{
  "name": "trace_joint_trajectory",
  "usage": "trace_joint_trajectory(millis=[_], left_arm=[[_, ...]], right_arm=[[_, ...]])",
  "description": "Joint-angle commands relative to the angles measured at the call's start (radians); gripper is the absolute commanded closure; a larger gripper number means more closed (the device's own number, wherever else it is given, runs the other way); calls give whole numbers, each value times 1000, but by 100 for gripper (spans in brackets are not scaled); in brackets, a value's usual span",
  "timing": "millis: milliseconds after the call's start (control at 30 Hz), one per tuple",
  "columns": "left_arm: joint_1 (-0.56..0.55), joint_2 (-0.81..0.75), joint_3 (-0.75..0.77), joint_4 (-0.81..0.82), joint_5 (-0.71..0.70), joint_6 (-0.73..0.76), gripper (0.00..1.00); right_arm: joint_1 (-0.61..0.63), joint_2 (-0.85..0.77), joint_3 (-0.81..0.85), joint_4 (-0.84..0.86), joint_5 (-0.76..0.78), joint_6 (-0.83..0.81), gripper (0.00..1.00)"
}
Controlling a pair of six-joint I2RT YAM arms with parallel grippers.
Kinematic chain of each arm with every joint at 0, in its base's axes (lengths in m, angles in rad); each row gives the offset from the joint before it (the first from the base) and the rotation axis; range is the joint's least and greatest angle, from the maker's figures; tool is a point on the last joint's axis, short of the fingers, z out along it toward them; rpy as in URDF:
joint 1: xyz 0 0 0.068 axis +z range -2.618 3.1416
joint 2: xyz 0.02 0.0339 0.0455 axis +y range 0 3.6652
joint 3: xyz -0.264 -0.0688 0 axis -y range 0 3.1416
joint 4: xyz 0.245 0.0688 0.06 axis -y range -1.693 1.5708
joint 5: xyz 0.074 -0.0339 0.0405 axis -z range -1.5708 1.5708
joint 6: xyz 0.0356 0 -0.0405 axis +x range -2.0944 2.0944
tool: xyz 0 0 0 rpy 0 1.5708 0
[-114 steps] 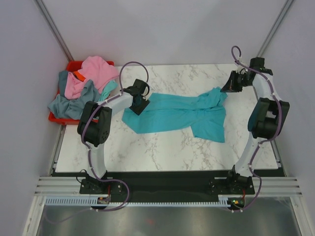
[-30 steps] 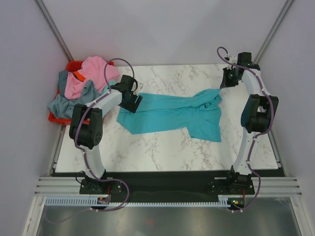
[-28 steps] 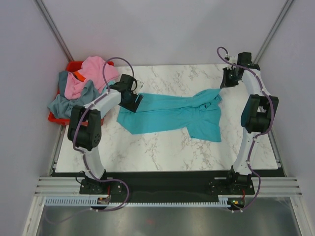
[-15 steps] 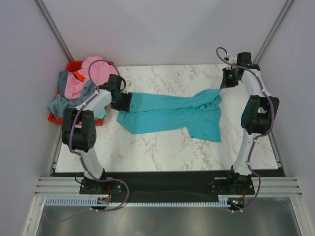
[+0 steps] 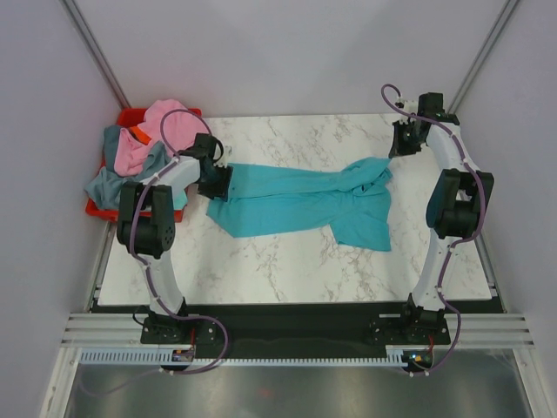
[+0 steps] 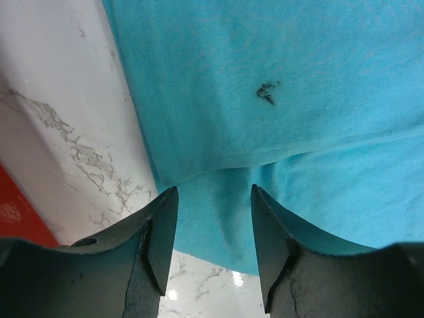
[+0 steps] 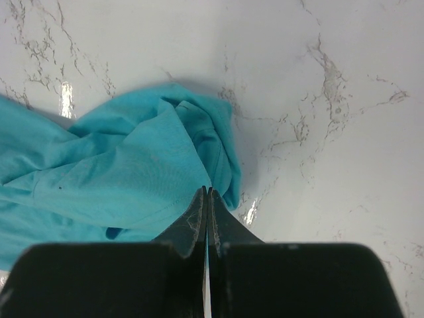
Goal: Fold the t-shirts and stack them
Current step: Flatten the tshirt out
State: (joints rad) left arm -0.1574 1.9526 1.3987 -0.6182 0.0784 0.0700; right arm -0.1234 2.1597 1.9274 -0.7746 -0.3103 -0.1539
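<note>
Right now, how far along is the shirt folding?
Barely started. Done: one teal shirt is out of the bin and laid across the table, unfolded, bunched at its right end. In hand: the left gripper is open over its left hem; the right gripper is shut, holding up the bunched end. Left: every fold, the pile at the bin, and any stack.

We're in a robot lab test cell, folks: plain white walls [image 5: 287,61] box in a marble-look bench [image 5: 287,261], aluminium rails [image 5: 96,331] line its near edge, and the left arm [image 5: 148,226] and right arm [image 5: 457,205] stand bolted to a black base plate [image 5: 296,322].
</note>
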Motion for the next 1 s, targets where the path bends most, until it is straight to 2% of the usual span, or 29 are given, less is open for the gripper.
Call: trace_joint_trajectory(millis=[0,467,767,833,967], left_arm=[[16,2,42,15,-32,-24,44],[44,32,62,17,-12,-16,45],[44,54,86,11,-3,-12,50],[44,57,88,9,0,-12,57],[44,60,94,6,1,-10,57]], right_arm=[[5,-52,-7,9,13,-12,100],[8,-47,-7,12,14,-12,100],[11,-50,-18,15,22,-12,100],[13,-47,-16,17,22,-12,100],[14,-46,-15,15,22,-12,100]])
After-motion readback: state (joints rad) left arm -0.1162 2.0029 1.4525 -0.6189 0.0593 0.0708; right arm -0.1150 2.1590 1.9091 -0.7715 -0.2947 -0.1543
